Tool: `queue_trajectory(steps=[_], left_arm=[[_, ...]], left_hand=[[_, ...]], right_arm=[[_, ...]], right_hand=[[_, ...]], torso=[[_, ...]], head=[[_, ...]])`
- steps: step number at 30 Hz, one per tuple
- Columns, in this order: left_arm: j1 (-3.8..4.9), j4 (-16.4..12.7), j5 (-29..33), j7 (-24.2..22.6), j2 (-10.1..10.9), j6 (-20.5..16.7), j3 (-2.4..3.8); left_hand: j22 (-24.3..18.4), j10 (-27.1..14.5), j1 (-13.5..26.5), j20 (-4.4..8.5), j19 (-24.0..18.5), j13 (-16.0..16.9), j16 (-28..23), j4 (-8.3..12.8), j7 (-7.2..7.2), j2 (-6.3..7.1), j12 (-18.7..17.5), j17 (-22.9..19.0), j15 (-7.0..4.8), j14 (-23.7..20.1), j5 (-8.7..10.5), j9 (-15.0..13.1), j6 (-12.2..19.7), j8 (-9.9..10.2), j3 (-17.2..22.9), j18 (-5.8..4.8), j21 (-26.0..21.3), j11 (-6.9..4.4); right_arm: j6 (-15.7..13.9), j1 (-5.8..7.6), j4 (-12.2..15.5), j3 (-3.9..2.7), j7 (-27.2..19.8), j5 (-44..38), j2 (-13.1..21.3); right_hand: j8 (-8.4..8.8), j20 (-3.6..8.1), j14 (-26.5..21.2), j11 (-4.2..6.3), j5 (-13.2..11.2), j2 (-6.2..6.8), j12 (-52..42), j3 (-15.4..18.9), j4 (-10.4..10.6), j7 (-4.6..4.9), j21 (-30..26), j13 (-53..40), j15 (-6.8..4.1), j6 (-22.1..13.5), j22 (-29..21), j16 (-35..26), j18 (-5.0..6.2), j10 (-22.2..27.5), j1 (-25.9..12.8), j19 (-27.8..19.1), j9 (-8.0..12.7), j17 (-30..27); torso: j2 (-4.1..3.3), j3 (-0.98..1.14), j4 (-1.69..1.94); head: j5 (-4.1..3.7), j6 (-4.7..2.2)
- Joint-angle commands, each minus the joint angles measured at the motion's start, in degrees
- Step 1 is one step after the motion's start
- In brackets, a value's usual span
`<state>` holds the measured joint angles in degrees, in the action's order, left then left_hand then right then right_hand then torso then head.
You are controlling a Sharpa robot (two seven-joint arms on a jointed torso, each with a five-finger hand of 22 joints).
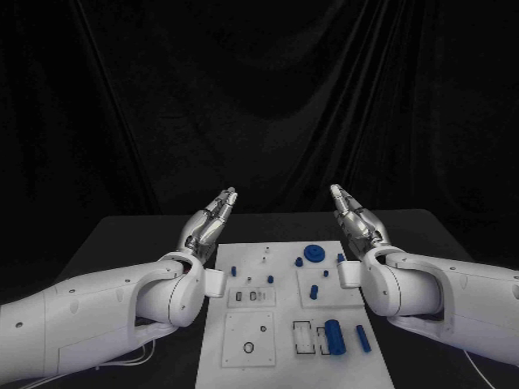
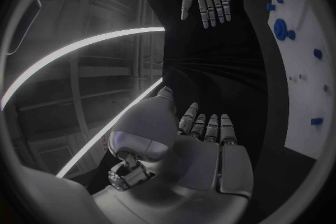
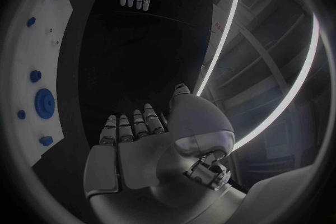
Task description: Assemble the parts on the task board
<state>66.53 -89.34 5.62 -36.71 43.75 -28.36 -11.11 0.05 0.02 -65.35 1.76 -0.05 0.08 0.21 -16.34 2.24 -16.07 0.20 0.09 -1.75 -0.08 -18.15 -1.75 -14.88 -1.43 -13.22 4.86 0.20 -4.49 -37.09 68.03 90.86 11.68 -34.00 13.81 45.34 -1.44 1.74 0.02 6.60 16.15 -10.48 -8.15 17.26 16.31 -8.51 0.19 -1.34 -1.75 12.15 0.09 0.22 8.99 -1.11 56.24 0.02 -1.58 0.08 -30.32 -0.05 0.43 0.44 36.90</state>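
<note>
At the middle of the desk (image 1: 119, 235) the task board (image 1: 242, 328) is laid, small blue parts (image 1: 333, 335) scattered on it. Both the left hand (image 1: 208, 220) and right hand (image 1: 355, 217) are raised, released, holding nothing. The parts are judged light, stiff and slippery; a pinch across the sides is advised.

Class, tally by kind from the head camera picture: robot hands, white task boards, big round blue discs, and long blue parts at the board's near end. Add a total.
Hands: 2, left hand and right hand
Task board: 1
Round blue disc: 1
Long blue parts: 2, thick part and thin part
Total: 6
</note>
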Motion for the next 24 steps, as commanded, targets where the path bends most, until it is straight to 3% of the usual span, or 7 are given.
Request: queue_trajectory(steps=[1, 5, 6, 9, 13, 17, 24], left_arm=[[0.68, 0.0, 3.9, -10.7, -0.2, 8.3, -0.61], [0.91, 0.0, 4.2, -11.3, -0.3, 9.1, -0.99], [0.82, 2.6, 2.7, -9.9, -0.2, 14.9, -1.02], [0.79, 3.1, 0.7, -9.7, 0.0, 16.3, -1.02], [0.76, 3.6, -3.0, -9.2, 0.7, 18.8, -1.02], [0.76, 3.9, -7.6, -8.6, 1.8, 20.6, -1.02], [0.79, 3.4, -11.8, -8.1, 4.1, 20.3, -1.02]], left_hand=[[-0.1, 0.0, -1.2, 1.18, 0.0, -0.1, -0.2, -0.3, -0.01, 0.0, -0.2, -0.1, -2.84, 0.1, -0.49, 0.0, -0.4, -0.3, -0.1, 0.79, -0.2, -0.28], [-0.1, 0.0, -4.7, -0.16, 0.0, -0.1, -0.2, -0.3, 0.94, 1.38, -0.2, -0.1, -1.4, 0.1, -2.2, 0.1, 1.0, -0.2, -0.2, 0.7, -0.2, -1.28], [-0.1, 0.0, -4.9, -0.22, 0.0, -0.1, -0.2, -0.3, 1.01, 1.45, -0.2, -0.1, -1.35, 0.1, -2.18, 0.1, 1.2, -0.1, -0.3, 0.7, -0.2, -1.33], [-0.1, 0.0, -5.6, -0.67, 0.0, -0.1, -0.2, -0.4, 1.52, 1.97, -0.2, -0.1, -0.73, 0.1, -1.88, 0.2, 2.1, -0.1, -0.6, 0.56, -0.2, -1.8], [-0.1, 0.0, -6.7, -1.85, 0.0, -0.1, -0.2, -0.3, 1.65, 1.72, -0.2, -0.1, 0.36, 0.1, -2.06, 0.2, 2.8, 0.0, -0.5, 0.57, -0.2, -1.81], [-0.1, 0.0, -10.6, -4.31, 0.0, -0.1, -0.2, -0.3, 1.77, 1.58, -0.2, -0.1, 1.6, 0.1, -4.98, 0.3, 4.1, 0.1, 0.2, 1.73, -0.2, -1.71], [-0.1, 0.0, -14.4, -5.17, 0.0, -0.1, -0.2, -0.3, 1.1, 1.91, -0.2, -0.1, 1.6, 0.1, -8.46, 0.2, 2.9, -0.1, 0.5, 2.66, -0.2, -0.96]], right_arm=[[3.4, 0.25, 0.2, 0.12, -2.5, 4.4, 0.1], [3.4, 0.25, 0.2, 0.12, -2.5, 4.4, 0.1], [7.4, -0.23, -1.6, 0.12, -0.3, -1.3, 0.5], [8.2, -0.24, -2.1, 0.12, -0.2, -3.5, 0.5], [9.1, -0.2, -2.7, 0.12, 0.2, -8.1, 0.6], [9.6, 0.23, -3.3, 0.12, 0.9, -14.4, 0.7], [11.0, 3.14, -4.9, 0.12, 4.7, -28.9, 1.6]], right_hand=[[-0.43, -1.96, 0.0, -2.72, 0.7, 0.45, -1.3, 0.9, 0.3, 0.21, -0.2, -0.1, -3.74, 0.9, -0.1, -0.2, 0.76, 0.2, 3.1, 0.0, -0.1, -0.1], [-0.49, -3.09, 0.0, -3.83, 0.7, 0.87, -1.8, 0.8, 0.2, 0.73, -0.2, -0.2, -2.55, 1.1, -0.1, -0.2, 0.66, 0.1, 3.9, 0.0, -0.2, -0.1], [-0.5, -3.43, 0.0, -4.11, 0.6, 0.99, -1.8, 0.8, 0.2, 0.93, -0.2, -0.2, -2.23, 1.2, -0.1, -0.2, 0.65, 0.1, 4.1, 0.0, -0.2, -0.1], [-0.52, -4.77, 0.0, -5.17, 0.5, 1.32, -2.3, 0.6, 0.2, 1.31, -0.2, -0.2, -0.99, 1.3, -0.1, -0.2, 0.71, 0.0, 4.7, 0.0, -0.2, -0.1], [-0.67, -11.4, 1.2, -9.72, 2.5, 2.04, -5.6, -0.5, -0.5, 4.3, 0.2, -0.6, 5.22, 2.3, 0.2, 1.1, 1.07, -1.4, 9.0, 0.4, -0.3, 0.6], [-0.68, -13.7, 2.3, -10.62, 4.6, 2.49, -7.2, -1.0, -0.5, 4.8, 0.9, -0.7, 7.98, 2.4, 0.7, 2.5, 0.91, -2.4, 11.8, 1.3, -0.3, 0.9], [-1.37, -18.45, 16.9, -15.32, 8.8, 4.78, -18.7, -2.1, -0.2, 9.37, 9.2, -1.7, 13.12, 6.9, 4.7, 14.1, 0.89, -9.5, 20.8, 16.9, -0.7, 3.3]], torso=[[0.01, -0.01, 0.0], [0.01, -0.01, 0.0], [0.05, 0.05, -0.21], [0.01, 0.05, -0.19], [0.05, 0.01, -0.09], [0.08, 0.02, -0.12], [0.13, 0.02, -0.17]], head=[[0.01, 0.0], [0.01, 0.0], [-0.26, 2.61], [-0.34, 2.86], [-0.4, 3.55], [-0.41, 4.76], [-0.47, 6.7]])
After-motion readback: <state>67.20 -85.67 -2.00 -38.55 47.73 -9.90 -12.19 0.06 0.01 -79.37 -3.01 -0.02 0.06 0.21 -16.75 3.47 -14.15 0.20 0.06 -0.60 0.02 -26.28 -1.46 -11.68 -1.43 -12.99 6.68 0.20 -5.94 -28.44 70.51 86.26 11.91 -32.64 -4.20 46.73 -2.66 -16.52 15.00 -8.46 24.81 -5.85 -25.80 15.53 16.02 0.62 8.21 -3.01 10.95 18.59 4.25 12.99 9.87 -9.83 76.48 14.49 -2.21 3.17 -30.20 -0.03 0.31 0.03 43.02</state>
